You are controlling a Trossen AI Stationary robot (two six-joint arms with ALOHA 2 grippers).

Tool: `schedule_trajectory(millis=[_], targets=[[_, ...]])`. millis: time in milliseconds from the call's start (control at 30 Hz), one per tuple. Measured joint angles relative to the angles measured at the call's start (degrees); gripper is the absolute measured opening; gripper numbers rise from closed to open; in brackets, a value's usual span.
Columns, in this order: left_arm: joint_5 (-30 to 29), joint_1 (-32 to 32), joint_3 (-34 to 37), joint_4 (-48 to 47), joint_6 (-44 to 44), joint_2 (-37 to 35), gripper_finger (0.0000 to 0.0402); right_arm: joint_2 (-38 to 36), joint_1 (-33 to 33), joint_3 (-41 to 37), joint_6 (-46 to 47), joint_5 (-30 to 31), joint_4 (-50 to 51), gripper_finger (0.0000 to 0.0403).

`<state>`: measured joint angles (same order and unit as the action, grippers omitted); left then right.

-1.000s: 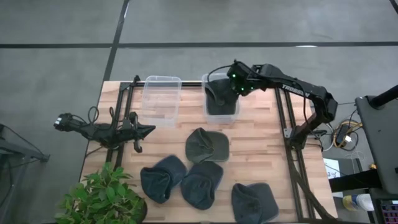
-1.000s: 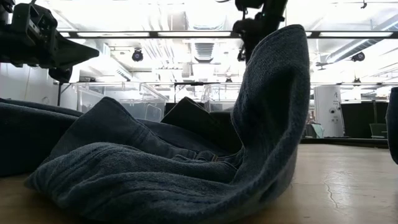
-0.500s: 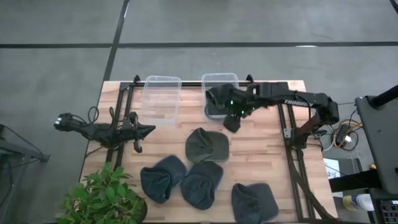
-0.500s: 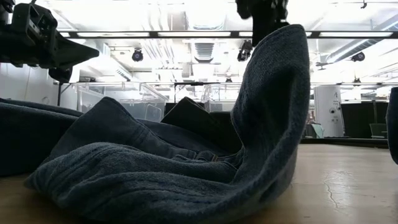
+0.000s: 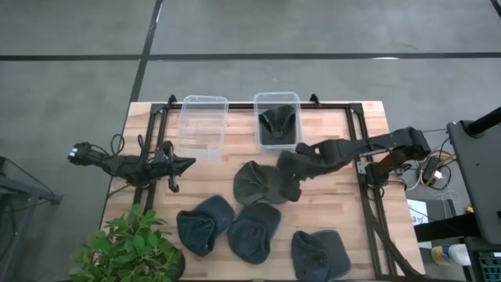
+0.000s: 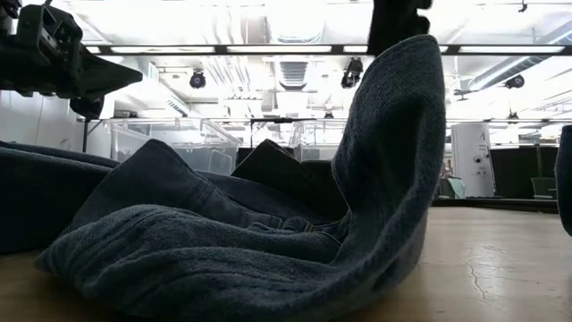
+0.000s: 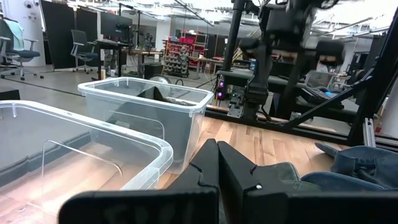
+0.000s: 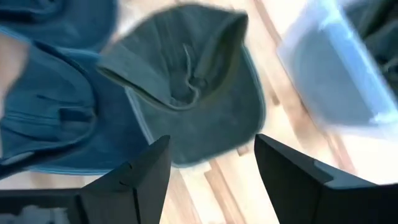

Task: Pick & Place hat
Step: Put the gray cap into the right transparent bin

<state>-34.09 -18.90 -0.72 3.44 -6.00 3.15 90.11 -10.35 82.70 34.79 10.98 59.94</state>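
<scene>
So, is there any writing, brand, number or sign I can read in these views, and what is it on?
No text can be read in any view.
hats: no label or print shows.
clear bins: no marking shows.
right arm: any lettering on it is too small to read.
Racks and gear in the room behind, left wrist view: nothing legible.

Dark blue-grey hats (image 5: 261, 184) lie on a pale striped wooden table (image 5: 329, 204); clear plastic bins (image 5: 203, 125) stand near a green plant (image 5: 125, 251) and black arms (image 5: 368, 146).
</scene>
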Motion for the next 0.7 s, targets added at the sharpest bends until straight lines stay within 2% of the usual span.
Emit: schedule_trajectory(millis=[233,333,467,700], targets=[[0.02,0.0,0.01,0.0,-0.02,0.01,0.0,0.02,-0.53,-11.22,5.1,-0.08,-7.51,0.0224],[0.0,0.0,-0.01,0.0,-0.01,-0.01,0.0,0.02,-0.52,-16.85,6.14,2.46,-13.02,0.0224],[0.0,0.03,-0.01,0.0,0.0,0.0,0.0,0.02,0.2,-23.8,7.7,2.71,-18.95,0.0224],[0.0,0.02,0.01,0.0,0.0,-0.01,0.0,0.0,2.43,-31.56,11.79,6.52,-24.55,0.0224]])
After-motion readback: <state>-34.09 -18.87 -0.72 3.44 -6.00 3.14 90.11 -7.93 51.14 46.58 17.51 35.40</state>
